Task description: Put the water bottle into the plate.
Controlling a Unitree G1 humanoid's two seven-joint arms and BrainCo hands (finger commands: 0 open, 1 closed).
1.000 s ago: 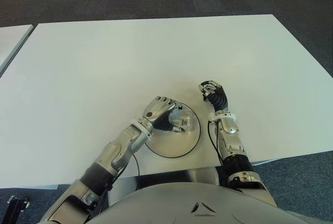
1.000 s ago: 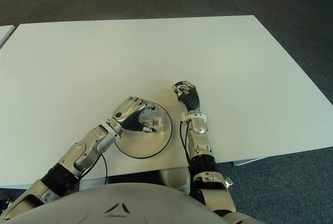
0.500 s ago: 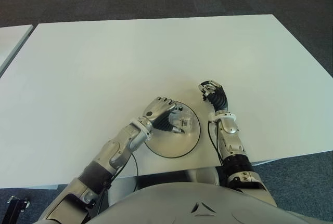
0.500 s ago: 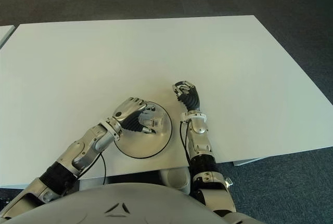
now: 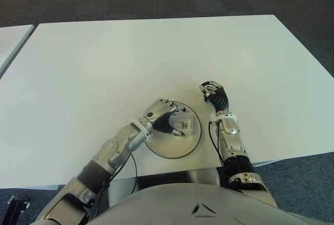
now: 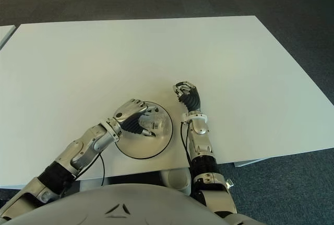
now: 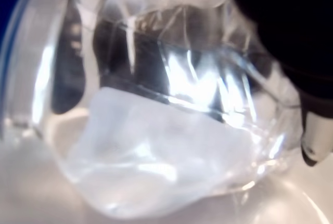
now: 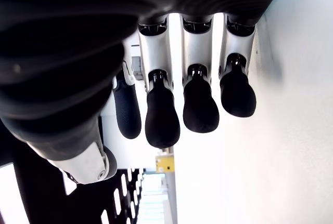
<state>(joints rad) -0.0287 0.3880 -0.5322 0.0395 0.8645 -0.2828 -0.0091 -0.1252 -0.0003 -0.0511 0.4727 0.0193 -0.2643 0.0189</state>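
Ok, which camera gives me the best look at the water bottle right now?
The left wrist view: the water bottle fills it, clear and crumpled, low over the plate. Both eye views show only part of it poking out of the left hand over the plate. The right wrist view shows just the right hand, no bottle.

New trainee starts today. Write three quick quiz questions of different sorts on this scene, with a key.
1. True or false: the water bottle is over the plate.
2. Which hand grasps the bottle? A. left hand B. right hand
3. Fill in: the right hand shows on the ____ side of the plate.

Key: 1 true. 2 A; the left wrist view shows dark fingers around the clear bottle, while the right hand's fingers hold nothing. 3 right.
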